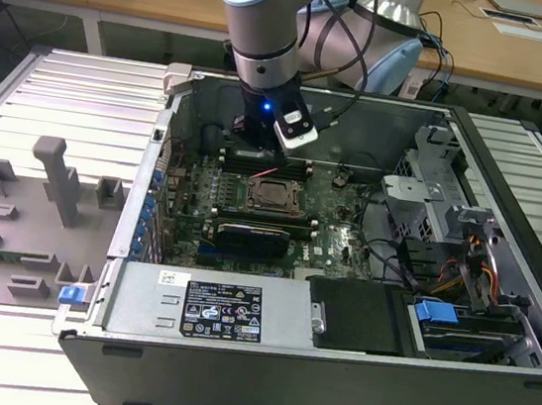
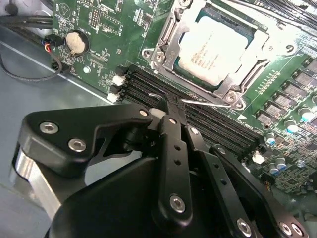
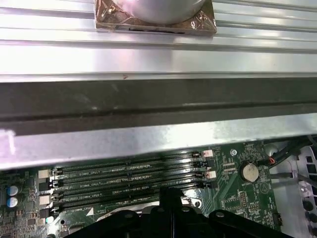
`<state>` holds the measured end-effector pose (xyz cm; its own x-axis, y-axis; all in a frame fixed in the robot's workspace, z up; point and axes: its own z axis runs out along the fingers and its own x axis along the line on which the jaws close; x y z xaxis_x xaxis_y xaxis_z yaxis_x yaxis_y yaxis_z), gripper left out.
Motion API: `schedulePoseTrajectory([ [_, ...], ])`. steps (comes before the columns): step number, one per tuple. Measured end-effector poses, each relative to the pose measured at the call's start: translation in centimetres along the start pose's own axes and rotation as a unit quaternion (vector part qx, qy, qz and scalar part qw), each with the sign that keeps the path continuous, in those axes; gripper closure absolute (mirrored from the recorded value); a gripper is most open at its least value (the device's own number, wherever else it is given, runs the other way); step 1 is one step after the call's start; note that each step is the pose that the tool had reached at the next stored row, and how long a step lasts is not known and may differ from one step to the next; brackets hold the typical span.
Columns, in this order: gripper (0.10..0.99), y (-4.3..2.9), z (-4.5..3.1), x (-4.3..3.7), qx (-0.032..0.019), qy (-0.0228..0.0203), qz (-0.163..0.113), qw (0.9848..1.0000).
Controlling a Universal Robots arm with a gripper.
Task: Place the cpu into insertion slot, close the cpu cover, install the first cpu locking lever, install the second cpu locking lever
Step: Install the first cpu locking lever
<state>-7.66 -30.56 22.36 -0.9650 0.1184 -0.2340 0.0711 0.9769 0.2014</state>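
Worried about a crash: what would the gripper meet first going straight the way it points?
Most likely the thin locking lever lying right at the tip of the gripper, with the memory slots just beneath; depth between them is hard to judge.

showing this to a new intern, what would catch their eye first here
In the exterior view, the pale grey robot arm reaches down into the open computer case. In the second wrist view, the silver cpu sits in its socket under the cpu cover. The black claw is shut, with its tip at a thin wire lever.
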Motion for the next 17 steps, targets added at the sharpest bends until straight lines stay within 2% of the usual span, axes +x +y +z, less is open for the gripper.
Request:
schedulePoseTrajectory([
  [1, 0.98, -0.02, 0.09, 0.02, 0.0008, -0.0003, 0.001, 1.0],
  [3, 0.98, -0.08, 0.35, 0.09, 0.0054, -0.0018, 0.003, 1.0],
  [4, 0.98, -0.09, 0.45, 0.11, 0.0102, -0.0026, 0.004, 0.9999],
  [5, 0.98, -0.1, 0.52, 0.13, 0.0182, -0.0039, 0.004, 0.9998],
  [6, 0.98, -0.06, 0.56, 0.15, 0.0225, -0.0048, 0.004, 0.9997],
  [11, 0.98, -0.04, 0.57, 0.15, 0.0235, -0.0052, 0.004, 0.9997],
  [13, 0.98, -0.04, 0.58, 0.22, 0.0224, -0.0151, 0.003, 0.9996],
  [14, 0.98, -0.04, 0.59, 0.25, 0.0218, -0.0223, 0.002, 0.9995],
  [15, 0.98, -0.04, 0.61, 0.26, 0.0224, -0.0242, 0.005, 0.9994],
  [17, 0.98, -0.06, 0.66, 0.28, 0.0289, -0.0288, 0.029, 0.9987],
])
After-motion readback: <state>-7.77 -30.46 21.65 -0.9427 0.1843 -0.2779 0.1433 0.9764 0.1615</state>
